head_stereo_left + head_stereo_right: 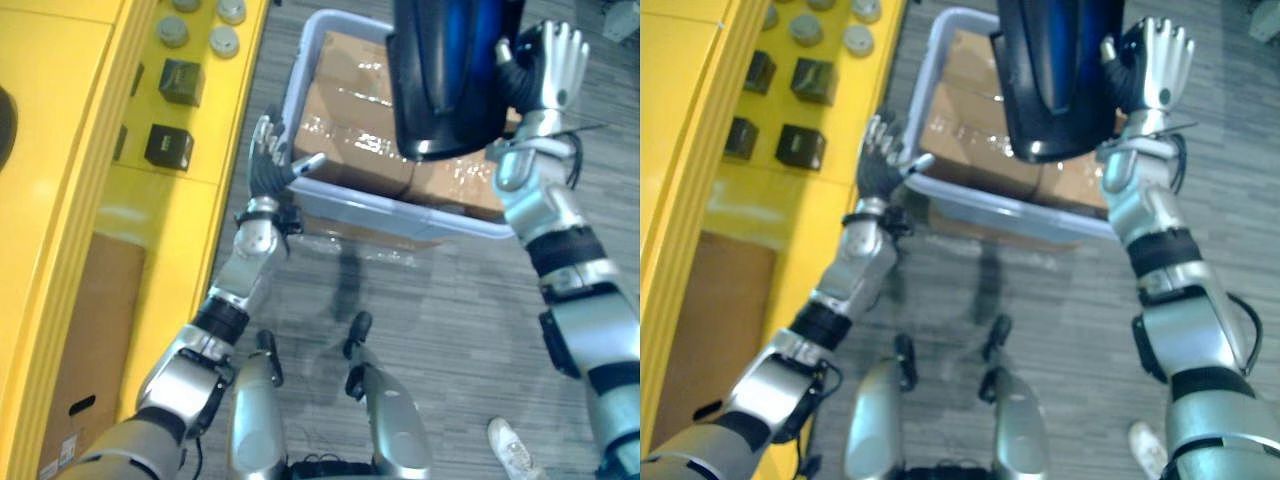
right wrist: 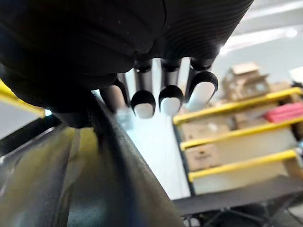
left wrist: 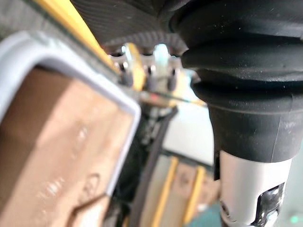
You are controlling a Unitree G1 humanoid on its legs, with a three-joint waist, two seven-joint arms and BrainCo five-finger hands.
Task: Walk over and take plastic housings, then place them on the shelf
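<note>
**Over the bin [image 1: 400,212], a plastic housing [image 1: 445,70] held aloft**

Above the taped cardboard boxes [image 1: 345,110], the dark housing was held up by the right hand [image 1: 548,65], laid flat against its side with fingers straight. The left hand [image 1: 266,150] was seen just beside the bin's corner, fingers released and spread, near the yellow shelf [image 1: 100,150].

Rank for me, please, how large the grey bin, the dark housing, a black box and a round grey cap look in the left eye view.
1. grey bin
2. dark housing, though nearness to the camera enlarges it
3. black box
4. round grey cap
</note>
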